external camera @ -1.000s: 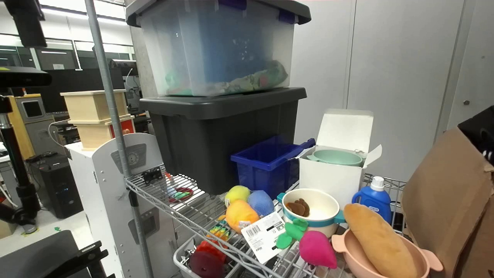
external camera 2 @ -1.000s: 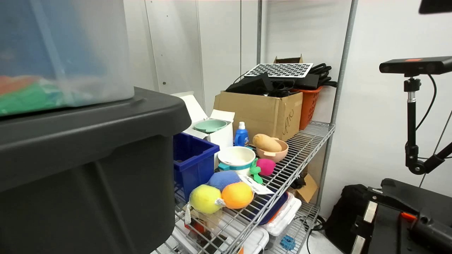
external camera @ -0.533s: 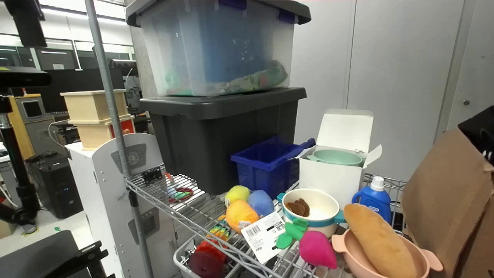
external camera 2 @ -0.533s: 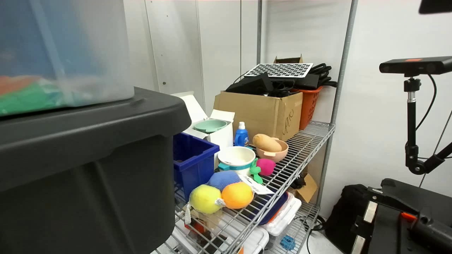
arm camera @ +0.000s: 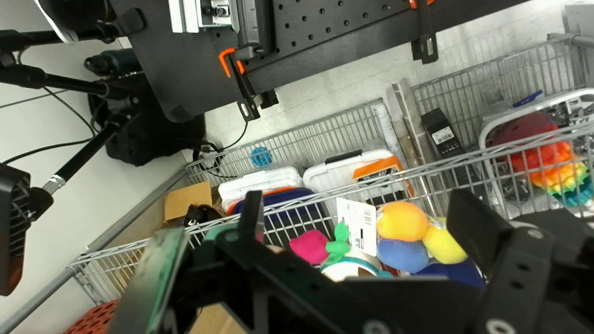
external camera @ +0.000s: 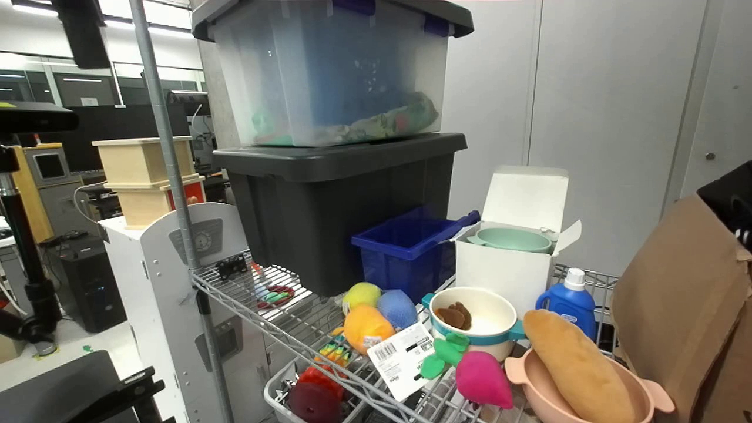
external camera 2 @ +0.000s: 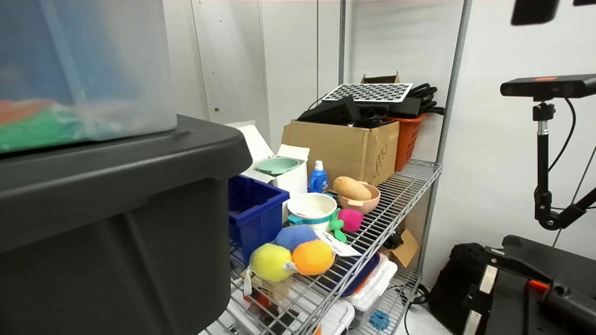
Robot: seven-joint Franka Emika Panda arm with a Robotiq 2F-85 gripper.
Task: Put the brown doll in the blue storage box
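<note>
- Dark-brown plush, small: that is the brown doll (external camera: 578, 367), lying in the cream pot. Of the exterior views, only the first shows it there.
- Deep blue and open at the top, the blue storage box (external camera: 408, 270) stands on the same wire shelf (external camera 2: 405, 186), beside the dark grey tote (external camera: 329, 217). I can't see all of its floor, but the doll is plainly elsewhere.
- My claw (arm camera: 358, 211) stands wide, with nothing held between its fingers (arm camera: 473, 227). In the wrist view the orange toy (arm camera: 403, 221) shows through that gap, but it lies well beyond the tips.
- Both exterior views give me only a dark piece at the top edge that I take for the claw, high and well apart from the doll.
- Done so far, as I judge it: none of the transfer, only a claw spread and ready. I'd call this the start.
- Left for me, I reckon: come down to the cream pot, close on the plush, lift it clear of the rim, carry it across, and let go above the blue box.
</note>
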